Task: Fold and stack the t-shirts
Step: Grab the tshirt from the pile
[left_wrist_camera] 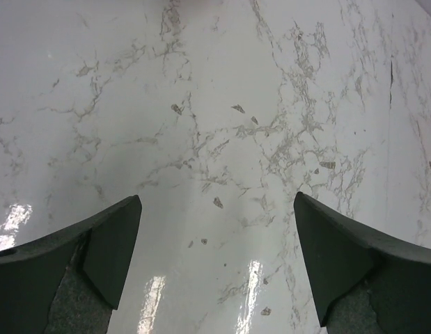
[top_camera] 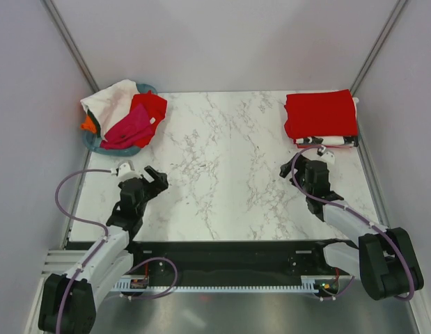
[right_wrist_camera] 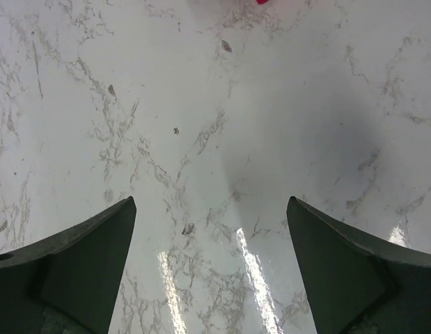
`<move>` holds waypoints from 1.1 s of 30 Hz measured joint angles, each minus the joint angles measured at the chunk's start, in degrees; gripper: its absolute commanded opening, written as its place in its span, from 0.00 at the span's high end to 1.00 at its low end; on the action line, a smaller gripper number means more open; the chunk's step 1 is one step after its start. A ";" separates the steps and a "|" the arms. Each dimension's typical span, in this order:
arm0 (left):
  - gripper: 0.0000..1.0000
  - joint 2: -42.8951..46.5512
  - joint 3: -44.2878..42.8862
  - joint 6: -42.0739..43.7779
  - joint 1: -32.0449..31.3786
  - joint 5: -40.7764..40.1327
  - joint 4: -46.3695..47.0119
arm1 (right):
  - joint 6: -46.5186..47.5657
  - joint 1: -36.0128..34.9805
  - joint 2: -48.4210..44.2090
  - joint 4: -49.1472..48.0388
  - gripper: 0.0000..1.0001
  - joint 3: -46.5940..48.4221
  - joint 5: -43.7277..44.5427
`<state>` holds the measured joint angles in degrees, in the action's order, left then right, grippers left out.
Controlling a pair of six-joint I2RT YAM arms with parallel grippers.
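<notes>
At far R: red t-shirt (top_camera: 320,116) folded; at far L: basket (top_camera: 104,147) heaped.

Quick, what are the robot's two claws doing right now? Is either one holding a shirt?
Left gripper: open, holding nothing.
Right gripper: open, holding nothing.

2 white-and-black arms (top_camera: 107,245) (purple cables (top_camera: 60,195)), dark wedge fingers (left_wrist_camera: 104,250).
</notes>
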<state>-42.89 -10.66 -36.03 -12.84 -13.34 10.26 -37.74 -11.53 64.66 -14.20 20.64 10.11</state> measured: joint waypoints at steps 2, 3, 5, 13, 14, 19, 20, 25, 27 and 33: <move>0.02 -1.66 -1.38 -2.14 0.00 0.46 -1.36 | -0.02 0.00 0.00 -0.28 0.02 0.00 -0.85; 0.03 -2.82 -2.60 -3.37 0.00 0.48 -2.40 | -0.04 0.00 0.00 -0.33 0.02 0.00 -1.16; 0.05 -5.16 -5.95 -5.27 0.00 0.35 -4.50 | -0.09 0.00 0.00 -0.31 0.02 0.00 -1.44; 0.10 -20.79 -32.61 -8.44 2.38 -6.51 -16.85 | -0.66 0.00 -0.26 0.15 0.02 0.00 -4.35; 0.10 -23.39 -36.41 -8.50 3.45 -7.61 -17.88 | -0.66 0.00 -0.48 0.35 0.02 0.00 -4.61; 0.15 -35.78 -50.36 -8.26 6.86 -10.23 -22.86 | -0.63 0.00 -2.82 2.40 0.03 0.09 -6.29; 0.15 -39.12 -53.37 -8.02 7.28 -10.56 -24.06 | -0.63 0.00 -3.17 2.78 0.03 0.13 -6.54; 0.17 -52.00 -64.35 -6.10 8.00 -10.60 -27.98 | -0.50 0.00 -5.20 4.98 0.05 0.31 -7.26; 0.17 -56.94 -68.70 -4.85 8.13 -10.60 -29.55 | -0.39 0.00 -6.16 5.81 0.06 0.31 -7.30; 0.36 -68.39 -81.09 -2.56 8.33 -11.02 -34.56 | 0.26 0.00 -9.46 6.54 0.11 0.31 -7.32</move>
<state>-111.28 -91.74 -38.59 -4.51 -24.36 -24.29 -37.47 -11.53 55.20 -7.66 20.95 2.79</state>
